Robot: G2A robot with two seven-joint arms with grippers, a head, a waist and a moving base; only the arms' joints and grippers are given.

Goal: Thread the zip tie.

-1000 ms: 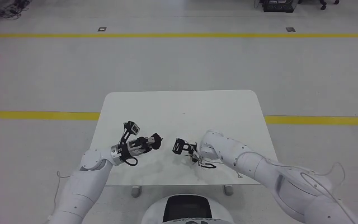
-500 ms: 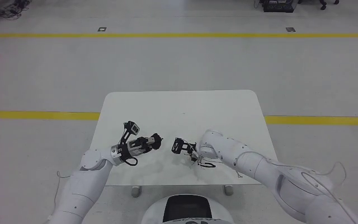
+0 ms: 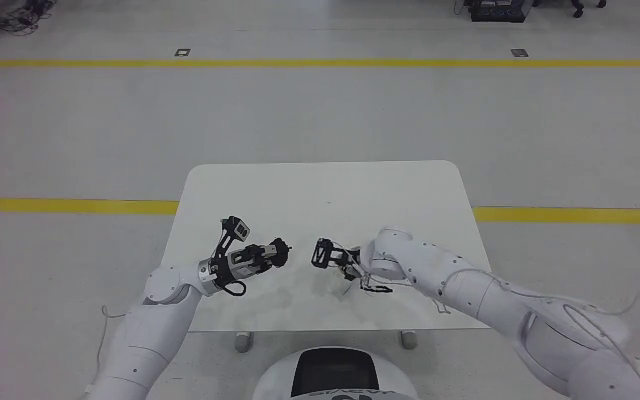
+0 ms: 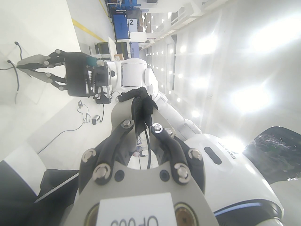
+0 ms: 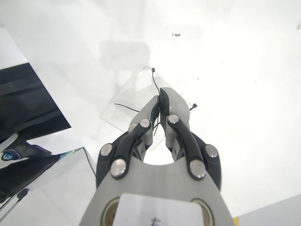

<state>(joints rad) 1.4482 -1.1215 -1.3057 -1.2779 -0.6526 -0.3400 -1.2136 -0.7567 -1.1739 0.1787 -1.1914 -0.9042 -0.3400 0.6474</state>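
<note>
Left tool (image 4: 141, 106) clenched on black strip (image 4: 148, 147); right tool (image 5: 160, 98) clenched on tie (image 5: 155, 81); left tip pointed level toward right arm, right tip pointed down, above worktop (image 3: 400, 195)

A white label (image 4: 135, 209) on the left pincer (image 4: 141, 112) shows upside-down letters and numbers; a blue sign (image 4: 122, 24), upper left, shows one letter

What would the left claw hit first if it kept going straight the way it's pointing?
Most likely the right arm, at its wrist or forearm, though depth is unclear.
</note>
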